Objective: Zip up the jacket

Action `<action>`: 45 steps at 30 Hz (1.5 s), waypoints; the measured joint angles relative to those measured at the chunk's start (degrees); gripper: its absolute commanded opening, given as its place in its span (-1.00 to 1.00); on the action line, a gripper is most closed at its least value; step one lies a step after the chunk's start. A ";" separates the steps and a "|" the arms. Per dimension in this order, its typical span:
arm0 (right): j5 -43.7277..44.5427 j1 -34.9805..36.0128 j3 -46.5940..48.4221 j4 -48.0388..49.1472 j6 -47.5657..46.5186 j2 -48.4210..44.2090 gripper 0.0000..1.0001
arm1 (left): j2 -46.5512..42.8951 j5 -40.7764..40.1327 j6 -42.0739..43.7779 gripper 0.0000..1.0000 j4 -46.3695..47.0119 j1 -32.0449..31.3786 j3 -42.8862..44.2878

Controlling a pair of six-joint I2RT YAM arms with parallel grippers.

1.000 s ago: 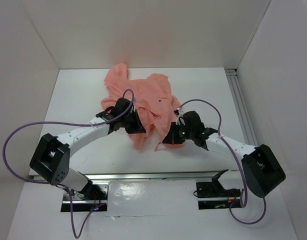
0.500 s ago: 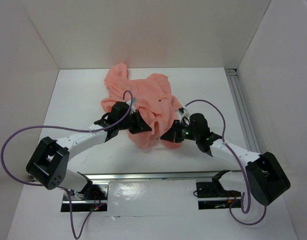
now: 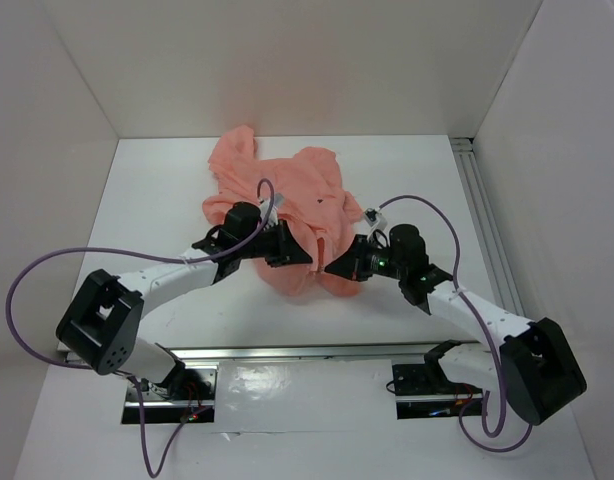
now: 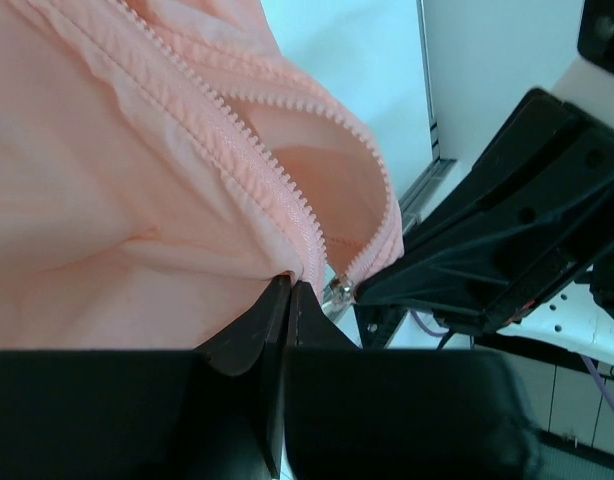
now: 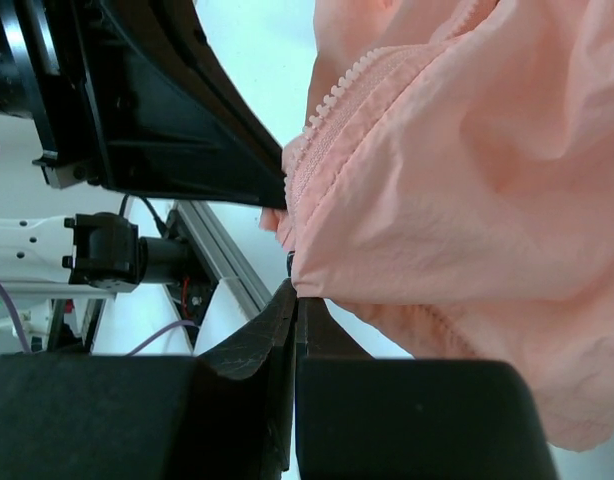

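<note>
The jacket (image 3: 287,185) lies crumpled on the white table (image 3: 157,200) toward 12 o'clock from the arm bases, and both claws are closed tight on its near hem beside the zipper (image 4: 259,165), the left gripper (image 3: 295,256) at 6 o'clock and the right gripper (image 3: 337,270) at 5 o'clock.

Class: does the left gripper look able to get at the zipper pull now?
Probably not: the left gripper is shut on the jacket just beside the zipper pull, and the right gripper crowds its other side.
</note>
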 measured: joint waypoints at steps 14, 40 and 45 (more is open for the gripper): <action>0.22 -1.07 0.20 0.09 -0.24 1.40 -1.00 | -2.69 -4.68 -0.46 -1.00 -10.75 -4.76 3.30; -5.07 -2.19 3.78 -0.94 -3.26 1.38 -1.00 | 0.20 -13.22 5.35 -1.00 -15.21 -7.23 8.41; -3.87 -2.19 3.78 -1.27 -3.93 1.40 -1.00 | 0.09 -17.29 3.91 -1.00 -23.32 -9.79 13.57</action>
